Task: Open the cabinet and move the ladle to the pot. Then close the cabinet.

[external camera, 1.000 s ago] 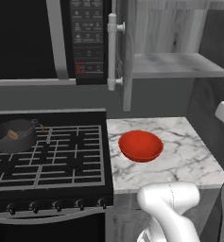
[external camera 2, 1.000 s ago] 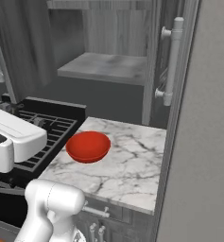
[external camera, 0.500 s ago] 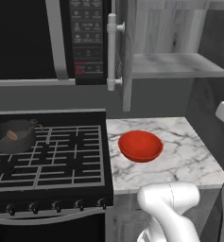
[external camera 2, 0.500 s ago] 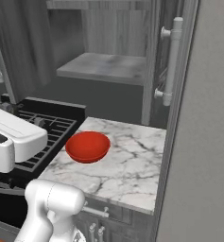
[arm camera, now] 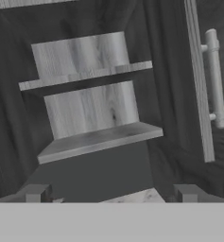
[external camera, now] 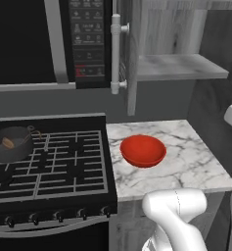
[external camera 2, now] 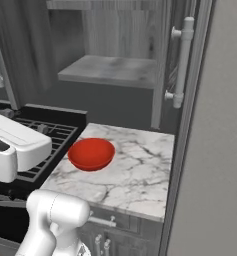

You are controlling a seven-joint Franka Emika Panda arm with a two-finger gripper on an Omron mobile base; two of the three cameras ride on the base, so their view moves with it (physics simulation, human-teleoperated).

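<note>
My base has moved a little since a second ago: both base views have shifted from the earlier ones, shelf and bowl a little further left in the frame. The cabinet (external camera: 176, 44) is open, both doors swung out edge-on, so the shelves sit wide open to the front. In the left base view the left door's edge and its silvery bar handle (external camera: 116, 53) hang just beside the black microwave (external camera: 49, 41); in the right base view the right door (external camera 2: 166, 65) stands edge-on with its handle (external camera 2: 182, 62) sticking out toward the tall grey panel on the right. The hand view looks straight into the cabinet: lower shelf (arm camera: 100, 140) and upper shelf (arm camera: 85, 75) both bare, front edges unobstructed, right door handle off to the side. The pincer (arm camera: 111, 194) is spread wide, its two dark finger tips (arm camera: 35, 194) well apart at the bottom of that view with nothing between them. The ladle (external camera: 6, 143) is already in the pot (external camera: 11, 144), tan end showing inside; the pot sits at the far left of the stove (external camera: 54, 166). The red bowl (external camera: 143, 150) rests on the marble worktop (external camera: 196, 162) just right of the stove, with bare marble all around it out to the front and right edges.
</note>
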